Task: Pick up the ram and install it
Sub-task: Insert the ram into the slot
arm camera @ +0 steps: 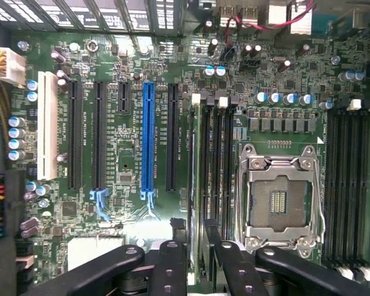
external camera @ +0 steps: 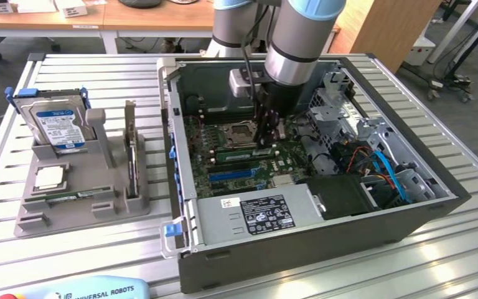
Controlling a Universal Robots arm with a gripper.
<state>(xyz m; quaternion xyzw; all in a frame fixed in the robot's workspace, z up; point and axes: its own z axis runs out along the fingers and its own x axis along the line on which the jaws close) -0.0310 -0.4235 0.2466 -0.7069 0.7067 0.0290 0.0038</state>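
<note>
Wrist view: ram [arm camera: 196, 185] edge-on in its slot, the tool's [arm camera: 198, 253] grip part open and empty, low over the motherboard [arm camera: 283, 80]

A hard drive [external camera: 56, 124] (blue-labelled) stands upright in the grey holder [external camera: 81, 212].

Arm [external camera: 297, 43]: silver-grey tubes, light-blue joint caps. Black cable [external camera: 248, 43] and pale grey box [external camera: 243, 82] sit at nine o'clock of the wrist. Gripper [external camera: 266, 138] is black.

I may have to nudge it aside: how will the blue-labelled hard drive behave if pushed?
The hard drive stands on edge in the grey tray, so a push up high would probably tip it. Its metal case looks rigid, likely heavy for its size.
</note>
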